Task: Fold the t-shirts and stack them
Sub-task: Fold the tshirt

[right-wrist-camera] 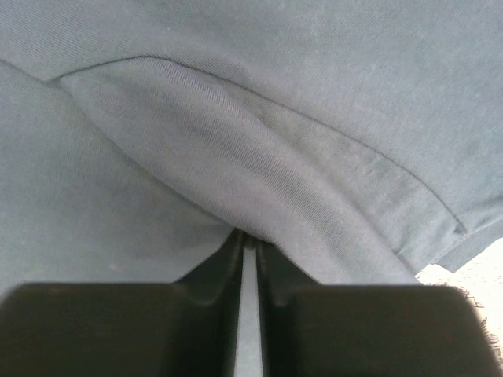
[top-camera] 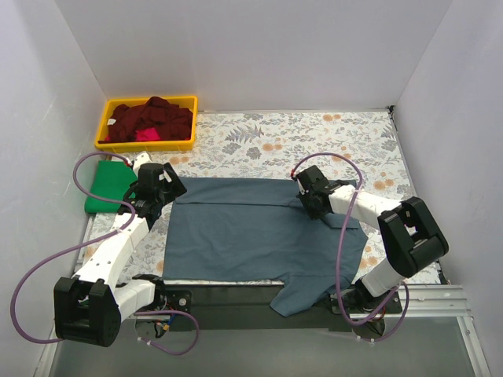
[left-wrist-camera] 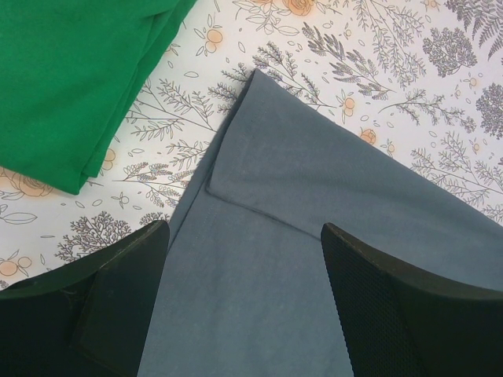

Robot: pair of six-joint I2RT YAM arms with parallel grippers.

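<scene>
Where plain white walls (top-camera: 251,47) close off three sides, the tabletop (top-camera: 259,137) lies under a cloth (left-wrist-camera: 409,71) printed with grey leaves and orange blossoms. Spread flat across its middle is the slate-blue shirt (top-camera: 244,236), its far edge folded over in a band and one sleeve drooping past the near edge. At the far left corner sits a yellow bin (top-camera: 145,144) holding crumpled dark red shirts (top-camera: 153,118) with a pink one (top-camera: 144,135) among them. Nearer along the left wall lies the folded green shirt (top-camera: 106,188), apart from the blue one. The left tool (left-wrist-camera: 244,251) hangs over the blue shirt's far left corner, jaws wide apart with nothing between them. The right tool (right-wrist-camera: 248,243) is at the shirt's far right part, jaws nearly together, pinching a raised fold of the blue cloth.
</scene>
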